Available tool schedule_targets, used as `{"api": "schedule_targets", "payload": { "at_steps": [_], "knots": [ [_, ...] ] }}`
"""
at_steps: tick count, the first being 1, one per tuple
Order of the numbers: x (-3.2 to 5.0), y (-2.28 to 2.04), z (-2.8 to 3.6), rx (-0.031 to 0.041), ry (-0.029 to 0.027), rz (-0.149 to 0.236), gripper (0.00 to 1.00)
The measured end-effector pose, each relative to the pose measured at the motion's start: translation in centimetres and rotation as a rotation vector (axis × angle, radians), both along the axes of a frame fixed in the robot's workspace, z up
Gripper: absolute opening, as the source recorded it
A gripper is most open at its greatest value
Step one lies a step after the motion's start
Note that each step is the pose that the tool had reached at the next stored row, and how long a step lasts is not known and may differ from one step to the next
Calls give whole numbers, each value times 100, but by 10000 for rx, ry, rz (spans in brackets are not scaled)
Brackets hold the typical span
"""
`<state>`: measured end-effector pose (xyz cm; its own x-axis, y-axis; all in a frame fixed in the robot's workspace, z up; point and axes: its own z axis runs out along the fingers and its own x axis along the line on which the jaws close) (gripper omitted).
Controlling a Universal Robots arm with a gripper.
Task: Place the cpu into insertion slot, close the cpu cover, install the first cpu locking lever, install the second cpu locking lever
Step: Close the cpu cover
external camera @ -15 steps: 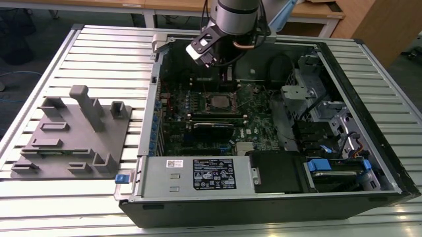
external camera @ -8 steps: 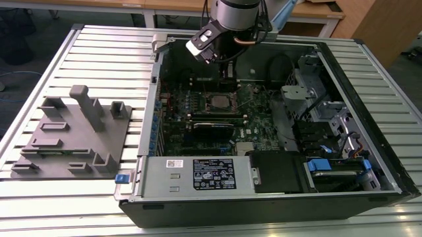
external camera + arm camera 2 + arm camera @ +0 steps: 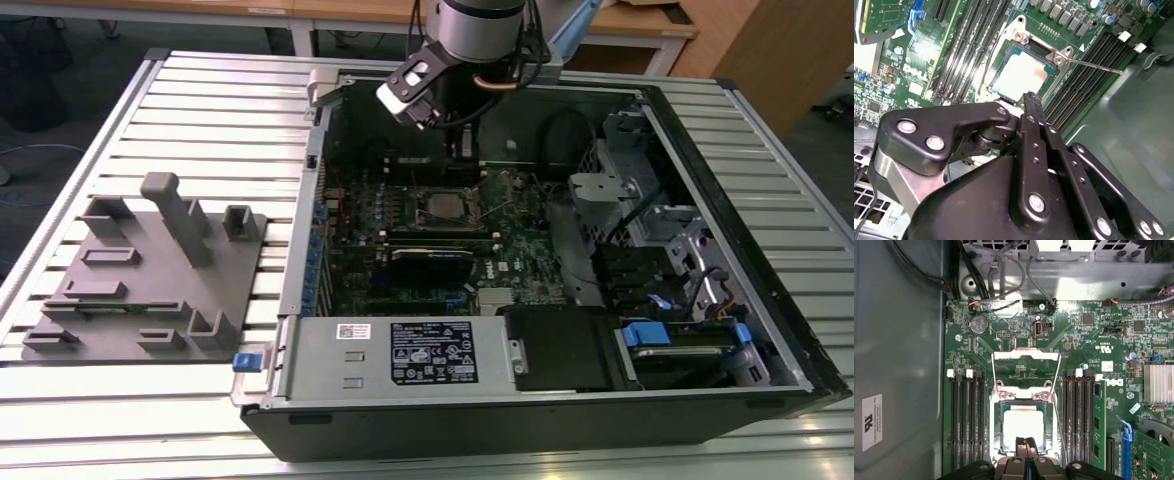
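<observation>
The cpu (image 3: 1024, 426) lies flat in the insertion slot (image 3: 995, 427) on the green motherboard (image 3: 1079, 340), its pale silver top showing in both wrist views (image 3: 1020, 76). The cpu cover (image 3: 1026, 356) is swung open and stands up from its hinge at the socket's far edge. Two thin wire levers are up, one (image 3: 1059, 415) along the socket's side and one (image 3: 1094, 65) sticking out over the memory slots. My gripper (image 3: 1026, 442) is shut with nothing between its fingers, its tips (image 3: 1030, 96) just above the near edge of the cpu. In the exterior view the gripper (image 3: 462, 152) hangs over the socket (image 3: 447, 206).
Black memory slots (image 3: 966, 415) flank the socket on both sides. A grey power supply box (image 3: 400, 355) fills the case's front and a drive cage with blue tabs (image 3: 667, 338) stands on the exterior view's right. A grey fixture (image 3: 147, 270) sits on the slatted table outside the case.
</observation>
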<state>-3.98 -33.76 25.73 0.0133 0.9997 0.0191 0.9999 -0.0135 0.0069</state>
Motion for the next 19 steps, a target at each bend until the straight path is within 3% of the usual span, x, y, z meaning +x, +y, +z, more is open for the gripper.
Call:
{"api": "schedule_targets", "payload": {
  "at_steps": [19],
  "knots": [
    [23,0,0,-1,-6,0,11]
  ]
}}
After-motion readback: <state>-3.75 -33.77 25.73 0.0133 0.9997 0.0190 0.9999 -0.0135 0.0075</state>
